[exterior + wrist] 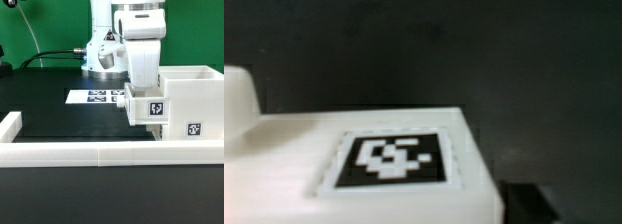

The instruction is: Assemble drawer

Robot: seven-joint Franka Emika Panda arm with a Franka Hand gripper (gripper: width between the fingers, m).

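Apparently the arm is at work on a tray point(147, 106) partly inside the case point(186, 100), which stands against the rail point(100, 152) at the exterior view's right of the black table point(60, 115). The gripper point(140, 70) hangs directly over the tray, so close that its fingers are hidden; whether it is closed on the tray or opening cannot be told. The wrist view shows the tray's tagged face at the lower left of the picture, blurred. To do this step well, the arm should probably, whenever it lets go, open its fingers and lift clear without pushing the tray, with the case braced against the rail so it does not slide. The marker board point(97, 97) lies behind.
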